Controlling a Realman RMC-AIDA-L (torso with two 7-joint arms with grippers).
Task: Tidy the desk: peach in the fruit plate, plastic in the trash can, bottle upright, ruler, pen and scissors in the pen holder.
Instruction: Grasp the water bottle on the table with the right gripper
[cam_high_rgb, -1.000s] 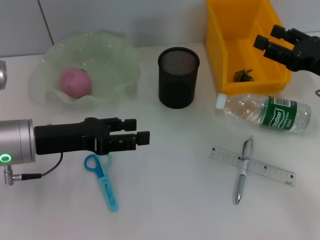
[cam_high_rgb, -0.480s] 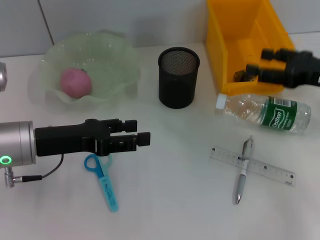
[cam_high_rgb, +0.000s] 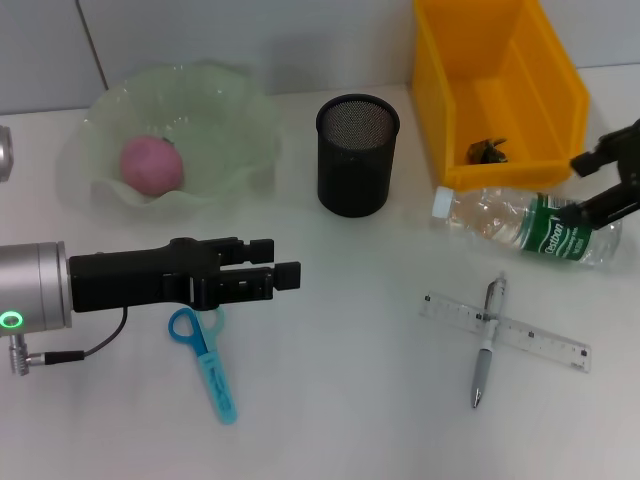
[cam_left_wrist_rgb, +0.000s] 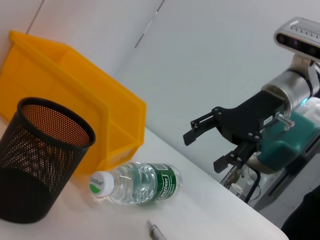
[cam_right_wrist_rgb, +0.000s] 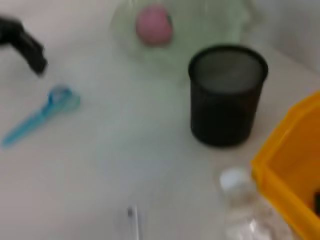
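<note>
My right gripper (cam_high_rgb: 592, 187) has swung away from over the yellow trash can (cam_high_rgb: 556, 108) to the right edge of the frame, now low over the base end of the bottle (cam_high_rgb: 530, 227), fingers spread and holding nothing. Nearest me, lower right: the pen (cam_high_rgb: 484, 343) lies crossed over the clear ruler (cam_high_rgb: 506, 332), touching it. Lower left: the blue scissors (cam_high_rgb: 207, 362) lie flat, handle loop just under my left gripper (cam_high_rgb: 286, 275). That gripper hangs at left centre, arm level, fingers mostly open with nothing between them. Mid frame right: the bottle is on its side, white cap pointing toward the pen holder (cam_high_rgb: 357, 154), green label toward the frame edge, just below the trash can's front wall. The black mesh holder stands upright at upper centre, well apart from the bottle cap. Upper left: the peach (cam_high_rgb: 152, 165) sits inside the pale green fruit plate (cam_high_rgb: 236, 110). Upper right: a dark scrap of plastic (cam_high_rgb: 487, 150) lies in the bottom of the trash can.
</note>
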